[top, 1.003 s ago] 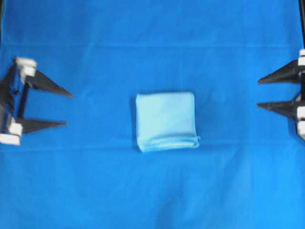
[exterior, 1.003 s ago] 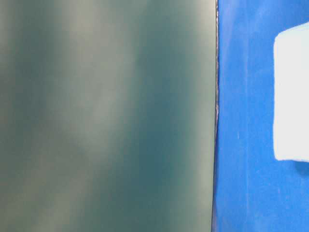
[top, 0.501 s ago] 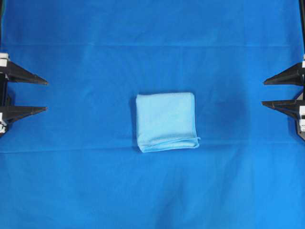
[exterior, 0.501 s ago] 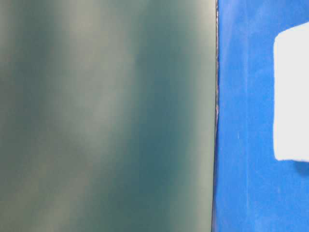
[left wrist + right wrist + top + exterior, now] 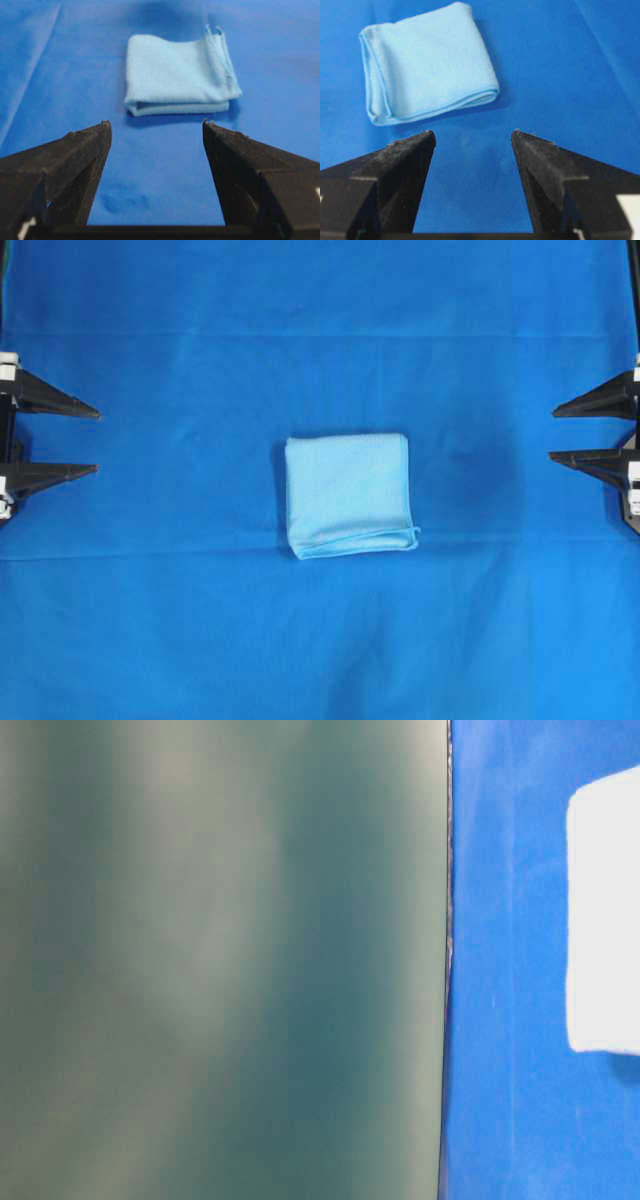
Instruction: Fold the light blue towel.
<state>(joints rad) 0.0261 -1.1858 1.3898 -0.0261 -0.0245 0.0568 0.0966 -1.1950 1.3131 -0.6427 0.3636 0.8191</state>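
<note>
The light blue towel [image 5: 348, 494] lies folded into a small thick square in the middle of the deep-blue table covering [image 5: 320, 640]; its layered edges show along the near side. It also shows in the left wrist view, the towel [image 5: 177, 75], in the right wrist view, the towel [image 5: 425, 62], and as a pale patch [image 5: 605, 920] at the right edge of the table-level view. My left gripper [image 5: 98, 440] stands open at the far left edge, well apart from the towel, nothing between its fingers. My right gripper [image 5: 552, 434] stands open at the far right edge, also empty.
The deep-blue covering spreads over the whole table with faint creases [image 5: 320, 335]. A blurred grey-green surface [image 5: 220, 960] fills the left two thirds of the table-level view.
The left gripper drew back toward the left edge and straightened; the right gripper moved slightly right. Both have held still for the last half second. The towel has not moved.
</note>
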